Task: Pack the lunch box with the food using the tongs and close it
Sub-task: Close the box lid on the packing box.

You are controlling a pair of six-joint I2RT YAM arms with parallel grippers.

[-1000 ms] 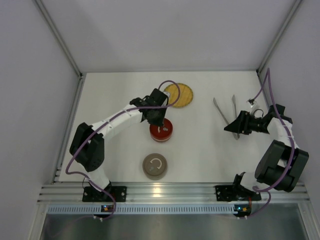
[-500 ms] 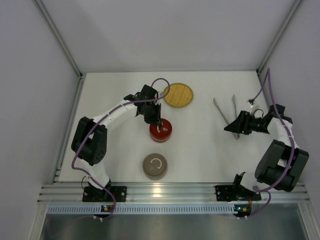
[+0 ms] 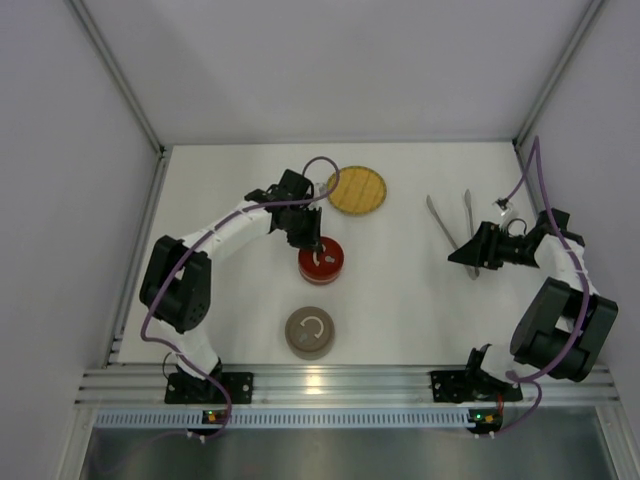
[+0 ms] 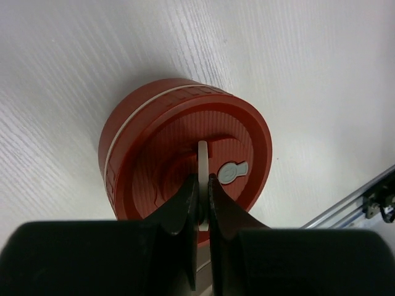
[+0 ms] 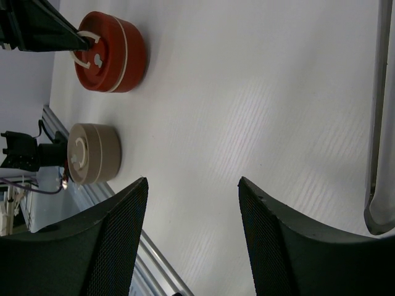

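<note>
Red and round, the lunch box (image 3: 321,261) sits on the white table (image 3: 400,300) left of centre with its lid on. Your left gripper (image 4: 202,185) is pinched tight on the white loop handle (image 4: 202,153) that stands up from the middle of that lid. In the left wrist view both fingers (image 4: 182,206) press against the handle's sides with no gap showing. From above, that arm reaches in from the left and the gripper comes down on the box from its far side.

Your right gripper (image 5: 191,185) stands partly open and has hold of nothing; only bare table shows between its two dark fingers (image 5: 117,240). It points left, across the table towards the lunch box.

The silver tongs (image 3: 452,222) lie flat on the right half of the table. Their thin arms spread away from you, and one arm runs just outside the right finger in the right wrist view. The joined end seems to lie under the gripper, though you cannot confirm that from overhead.

A beige round container (image 3: 310,331) sits nearer you than the lunch box. The yellow woven plate (image 3: 357,190) lies beyond it. The food is too small to make out here.
</note>
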